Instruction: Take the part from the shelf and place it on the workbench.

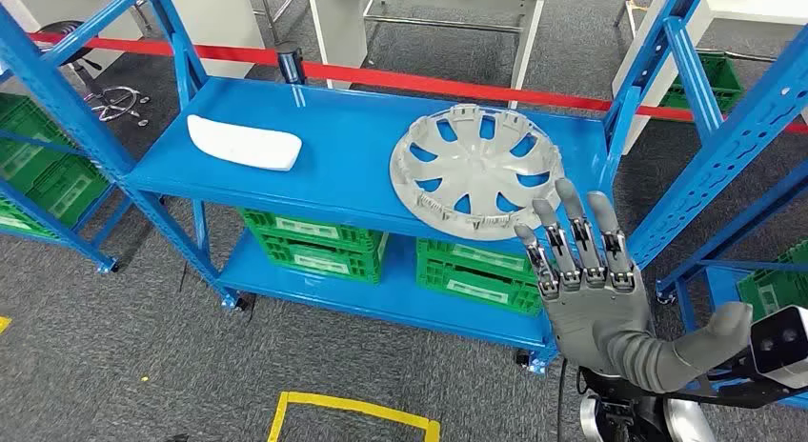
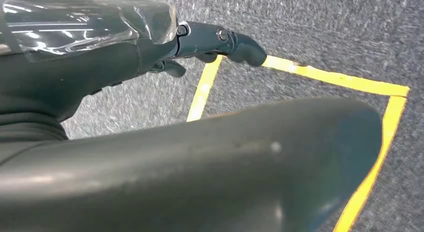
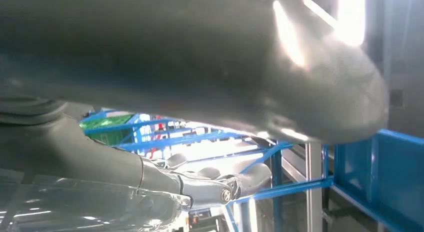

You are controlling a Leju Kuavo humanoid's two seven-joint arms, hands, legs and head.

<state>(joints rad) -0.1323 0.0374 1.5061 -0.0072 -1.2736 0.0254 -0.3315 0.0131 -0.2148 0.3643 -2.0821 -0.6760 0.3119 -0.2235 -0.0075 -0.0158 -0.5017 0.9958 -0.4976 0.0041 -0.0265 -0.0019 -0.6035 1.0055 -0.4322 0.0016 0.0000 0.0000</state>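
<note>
Silver-grey plastic wheel cover [image 1: 478, 171] lies flat on the top level of the blue metal shelf rack [image 1: 333, 161], towards its right end, its rim slightly overhanging the front edge. Grey carpet [image 1: 114, 347] covers the floor, with a yellow taped square [image 1: 353, 413] in front of the rack and a red barrier strip [image 1: 400, 78] behind it. At the left end of the same level lies a white oblong foam-like part [image 1: 244, 142]. Green plastic crates [image 1: 400, 256] sit on the lower level. The right hand [image 1: 583, 271] is raised just in front of the cover, fingers [image 1: 570, 223] straight, spread and holding nothing. The left hand [image 2: 150, 47] hangs over the carpet, fingers extended, nothing in them.
</note>
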